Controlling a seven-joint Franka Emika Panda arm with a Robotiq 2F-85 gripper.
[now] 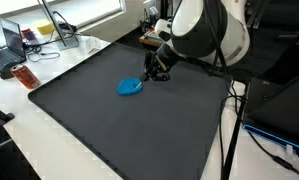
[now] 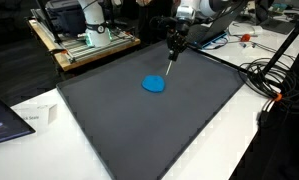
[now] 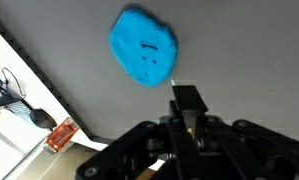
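A flat, rounded blue object [image 1: 130, 87] [image 2: 153, 84] lies on a large dark grey mat [image 1: 109, 130] [image 2: 189, 120]. In the wrist view the blue object [image 3: 144, 47] sits just ahead of the fingers and shows small dark marks. My gripper [image 1: 155, 70] [image 2: 174, 45] [image 3: 186, 100] hangs above the mat beside it, jaws shut. A thin light stick [image 2: 169, 66] reaches down from the jaws toward the blue object's edge. Whether its tip touches the object I cannot tell.
A laptop [image 1: 9, 45] and a small orange-red drink can [image 1: 26, 77] [image 3: 59, 135] lie on the white table beside the mat. A wooden bench with equipment [image 2: 79, 40] stands behind it. Cables [image 2: 269, 75] trail along another edge.
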